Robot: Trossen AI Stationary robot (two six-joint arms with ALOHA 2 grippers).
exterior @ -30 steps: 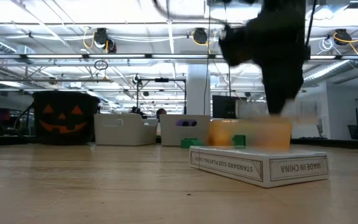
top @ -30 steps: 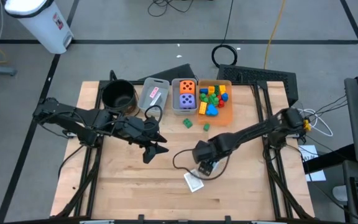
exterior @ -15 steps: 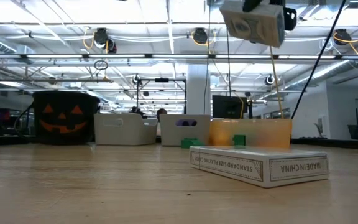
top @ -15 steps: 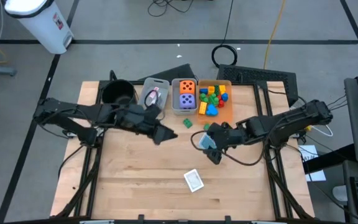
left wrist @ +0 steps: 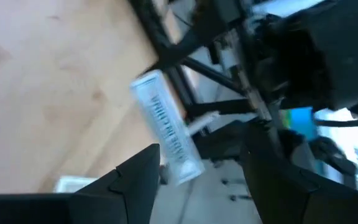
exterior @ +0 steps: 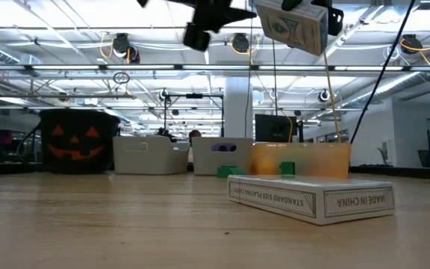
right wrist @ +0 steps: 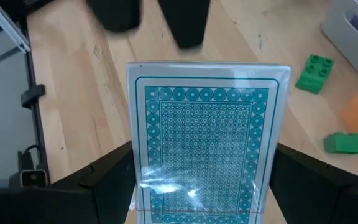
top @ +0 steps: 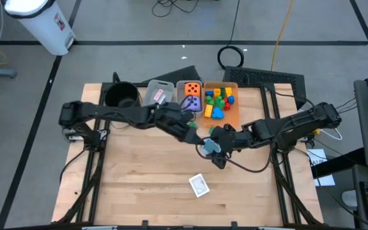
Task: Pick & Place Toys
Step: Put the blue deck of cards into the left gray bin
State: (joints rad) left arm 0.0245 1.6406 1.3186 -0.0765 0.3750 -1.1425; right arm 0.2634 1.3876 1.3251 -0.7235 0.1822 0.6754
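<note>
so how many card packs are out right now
2: one card pack held up in the right pincer, one lying flat on the table near its front edge.

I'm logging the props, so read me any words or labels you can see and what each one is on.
"STANDARD SIZE PLAYING CARDS": long side of the card box lying on the table.
"MADE IN CHINA": end of that box.
Print on the deck held by the right gripper: too blurred to read.

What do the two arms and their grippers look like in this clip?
Both arms are dark, slim and jointed. The left gripper and right gripper end in two flat black fingers. A dark cable loops off the right arm, with yellow and white wiring at its base.
</note>
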